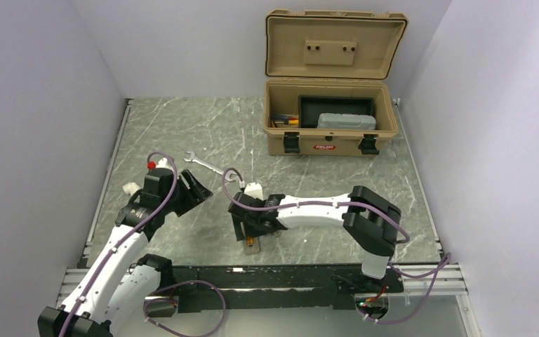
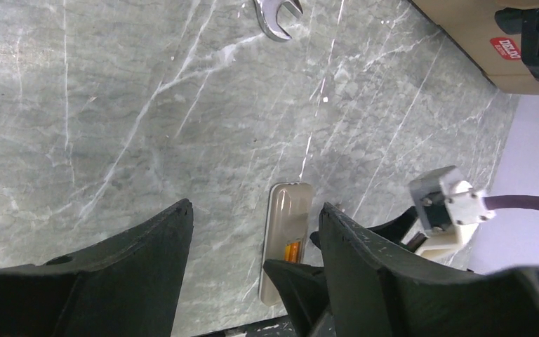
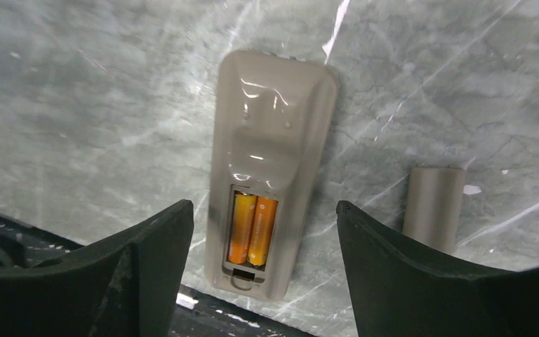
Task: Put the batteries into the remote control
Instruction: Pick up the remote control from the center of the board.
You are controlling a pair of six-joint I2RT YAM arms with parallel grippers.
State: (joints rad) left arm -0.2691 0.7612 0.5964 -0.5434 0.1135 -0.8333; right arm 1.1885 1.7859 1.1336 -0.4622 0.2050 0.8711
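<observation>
- Slim grey-tan plastic remote control (image 3: 270, 140) lies back-up on the grey marbled table (image 1: 182, 133), at about 6 o'clock of the table's middle in the top view, near the front edge. Face-down, so the bay is exposed from above.
- Two small orange-copper cylindrical batteries (image 3: 253, 228) sit side by side in the open bay at the remote's 6 o'clock end in the right wrist view. They look seated, though the contacts are too small to check.
- Flat grey-tan battery cover (image 3: 433, 207) lies loose on the table at 3 o'clock of the remote, just beside it and not touching. It is off, so the bay is not yet closed.
- Right gripper (image 3: 264, 210) hangs over the bay with its black fingers spread wide either side of the remote, and nothing is gripped.
- Left gripper (image 2: 256, 210) stands at about 9 o'clock of the remote in the top view, apart from it. Its jaws are wide apart and empty, aimed toward the remote — likely in place to steady it.
- Silver open-end wrench (image 1: 201, 163) lies at 10 o'clock of the remote, well apart.
- Tan plastic toolbox (image 1: 330, 126), lid up, stands at 1 o'clock at the far side.
- Judgement: loading looks done — the cover is what remains, if it is wanted.
</observation>
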